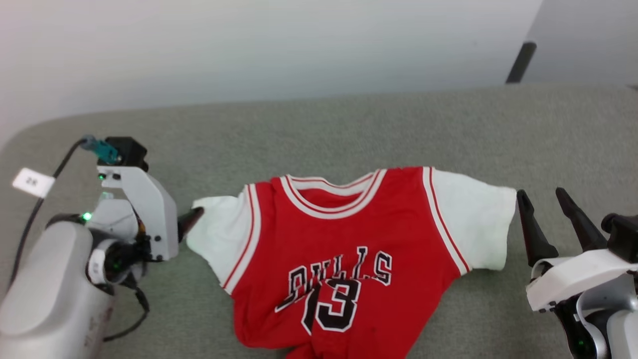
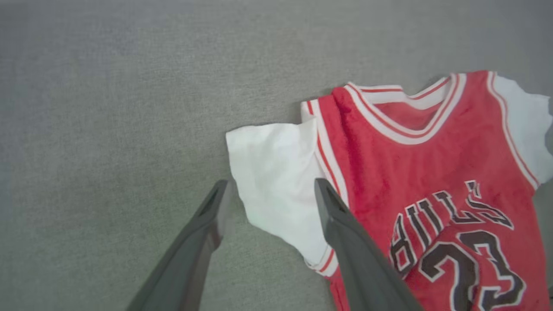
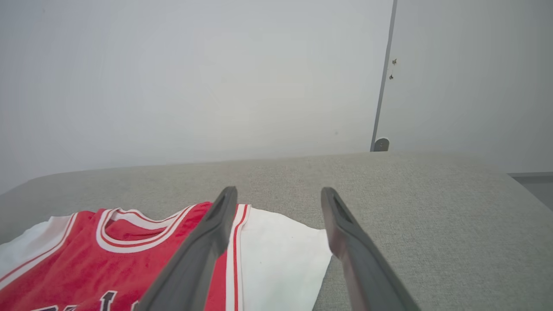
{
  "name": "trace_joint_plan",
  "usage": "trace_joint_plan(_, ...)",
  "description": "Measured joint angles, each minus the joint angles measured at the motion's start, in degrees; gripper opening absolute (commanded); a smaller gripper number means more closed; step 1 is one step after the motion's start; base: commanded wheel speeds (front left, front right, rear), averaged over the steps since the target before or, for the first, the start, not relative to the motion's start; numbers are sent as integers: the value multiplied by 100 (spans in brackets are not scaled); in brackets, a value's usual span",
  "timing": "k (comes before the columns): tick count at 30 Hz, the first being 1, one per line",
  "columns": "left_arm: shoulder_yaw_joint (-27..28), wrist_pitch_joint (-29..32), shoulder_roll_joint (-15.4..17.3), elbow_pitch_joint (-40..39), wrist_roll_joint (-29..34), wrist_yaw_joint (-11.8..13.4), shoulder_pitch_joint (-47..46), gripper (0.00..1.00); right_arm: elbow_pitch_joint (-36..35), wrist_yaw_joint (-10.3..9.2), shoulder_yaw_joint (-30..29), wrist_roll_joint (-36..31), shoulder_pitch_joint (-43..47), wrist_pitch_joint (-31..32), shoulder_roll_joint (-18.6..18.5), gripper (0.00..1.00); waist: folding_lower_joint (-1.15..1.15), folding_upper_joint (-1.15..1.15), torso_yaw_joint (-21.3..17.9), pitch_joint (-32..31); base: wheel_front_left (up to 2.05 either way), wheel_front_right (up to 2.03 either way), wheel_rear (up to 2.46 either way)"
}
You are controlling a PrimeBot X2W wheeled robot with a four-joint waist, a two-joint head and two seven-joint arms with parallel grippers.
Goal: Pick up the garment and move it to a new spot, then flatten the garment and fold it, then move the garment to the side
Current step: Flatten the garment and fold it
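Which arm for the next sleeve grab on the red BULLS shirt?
Left, probably: left gripper, open, straddles a white sleeve of the red BULLS T-shirt; right gripper, open, sits beside the other.

The head view looks down on the garment (image 1: pixel 344 239), centre frame. Both wrist views sit closer: left facing steeply down, right almost level toward the wall (image 3: pixel 194 77) — all three share the shirt.

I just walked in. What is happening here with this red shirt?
A two-armed robot is working on a red Bulls T-shirt, which lies face up and unfolded on a grey padded surface. Its left pincer is open, straddling the edge of one white sleeve, not yet closed on it. Its right pincer, also open, hangs next to the other sleeve and holds nothing.
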Motion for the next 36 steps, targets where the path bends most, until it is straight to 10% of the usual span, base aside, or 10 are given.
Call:
trace_joint_plan(24,-400,1103,203,1995,192,196,-1089,100,151,0,121,31,-372,-48,64,100,0,0,-656,1159,0,0,0)
trace_joint_plan(25,-405,1131,199,2049,187,152,-1117,82,147,0,132,40,-396,-18,52,100,0,0,-652,1160,0,0,0)
trace_joint_plan(26,-346,1139,167,2129,116,165,-1143,26,143,0,141,54,-403,4,42,100,0,0,-645,1160,0,0,0)
trace_joint_plan(27,-299,1165,121,2191,48,237,-1165,0,144,0,143,69,-404,43,37,100,0,0,-635,1160,0,0,0)
trace_joint_plan(36,-403,1091,86,2423,111,152,-1358,0,164,0,123,461,-686,985,-226,100,0,0,-476,1178,0,0,0)
